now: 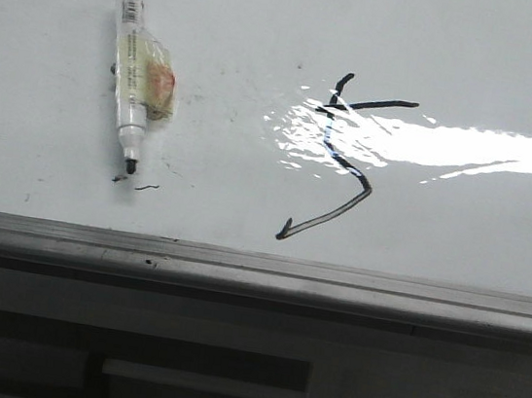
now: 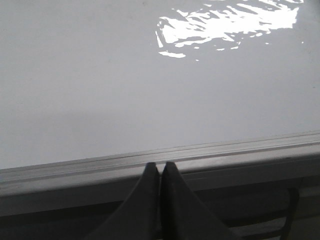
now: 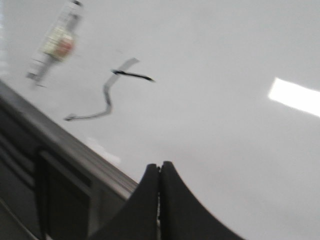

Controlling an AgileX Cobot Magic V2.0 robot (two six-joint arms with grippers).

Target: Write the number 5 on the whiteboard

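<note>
A crude black number 5 (image 1: 340, 160) is drawn on the whiteboard (image 1: 269, 23), right of centre in the front view; it also shows in the right wrist view as the number 5 (image 3: 107, 92) on the whiteboard (image 3: 225, 60). A white marker (image 1: 134, 69) with a black tip lies flat on the board at the left, uncapped, and is blurred in the right wrist view as the marker (image 3: 55, 40). My left gripper (image 2: 159, 165) is shut and empty over the grey frame edge (image 2: 225, 147). My right gripper (image 3: 160, 165) is shut and empty above the board. Neither gripper appears in the front view.
Bright glare (image 1: 450, 145) lies across the 5 and to its right. Small dark smudges (image 1: 140, 183) sit by the marker tip. The grey frame (image 1: 257, 267) runs along the board's near edge, with dark structure (image 1: 202, 387) below it.
</note>
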